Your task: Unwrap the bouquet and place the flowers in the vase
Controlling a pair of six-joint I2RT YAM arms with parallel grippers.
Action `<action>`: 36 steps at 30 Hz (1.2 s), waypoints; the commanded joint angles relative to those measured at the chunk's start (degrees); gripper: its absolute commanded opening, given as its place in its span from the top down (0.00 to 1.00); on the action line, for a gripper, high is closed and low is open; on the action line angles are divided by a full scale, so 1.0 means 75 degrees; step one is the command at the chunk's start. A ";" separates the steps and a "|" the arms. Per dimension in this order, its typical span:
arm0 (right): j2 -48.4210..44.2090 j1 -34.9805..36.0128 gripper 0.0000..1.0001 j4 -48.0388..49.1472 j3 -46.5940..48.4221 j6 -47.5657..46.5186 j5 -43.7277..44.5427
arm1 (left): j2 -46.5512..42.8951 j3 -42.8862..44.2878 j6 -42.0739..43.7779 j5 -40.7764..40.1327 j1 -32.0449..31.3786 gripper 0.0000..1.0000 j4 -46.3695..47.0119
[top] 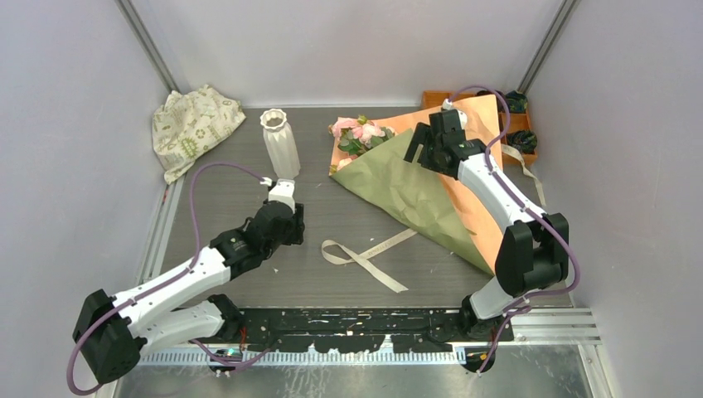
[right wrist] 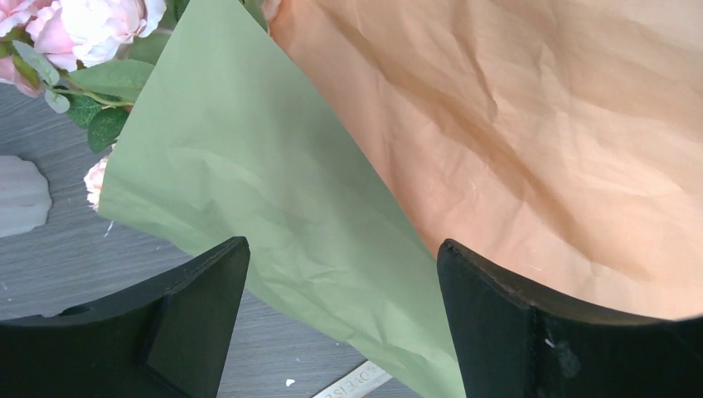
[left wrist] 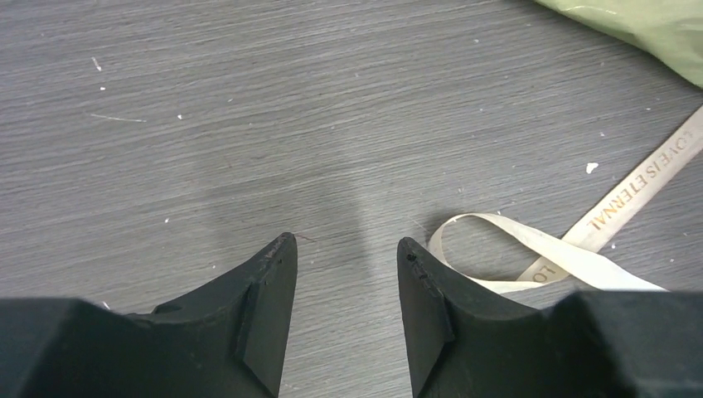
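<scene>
**Ribbon Off the Bouquet, Stems Hidden Under the Paper**

The bouquet (top: 414,186) lay on the right half of the surface, its olive-green and orange paper spread from the far edge towards the near right corner. The flowers (top: 358,133) showed only as pink and peach heads with a few leaves at the far end of the cone. Their stems were covered by the paper, and the blooms could not be counted.

The vase (top: 280,145) stood upright near the far edge, left of the middle, its foot hidden behind the left wrist. The cream ribbon (top: 365,257) lay loose and looped near the middle of the surface, its printed lettering cut off at the frame edge.

The left hand (left wrist: 346,240) hung over bare surface just beside the ribbon loop, jaws apart. The right hand (right wrist: 341,243) was above the paper, jaws wide apart; whether its fingers touched the sheet could not be told.

A patterned cloth bag (top: 195,124) sat in the far left corner. A tray (top: 518,124) of dark items in the far right corner was half hidden.
</scene>
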 commanded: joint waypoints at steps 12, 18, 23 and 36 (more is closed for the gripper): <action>0.0250 -0.0053 0.17 0.0504 -0.0513 -0.0291 -0.0164 | -0.0687 0.1062 -0.0037 0.0122 0.0011 0.52 -0.0660; 0.0084 0.0012 0.83 0.1370 -0.1156 0.0111 -0.2165 | -0.1138 0.1609 0.0029 0.0128 -0.0001 0.52 -0.1117; -0.0092 0.0943 0.97 0.1523 -0.1381 0.0206 -0.2365 | -0.1169 0.2011 -0.0009 -0.0032 0.0010 0.51 -0.1304; 0.2205 0.3582 0.99 0.1748 0.0400 0.0849 -0.2280 | -0.0590 0.3177 0.0129 -0.0558 0.0007 0.51 -0.1760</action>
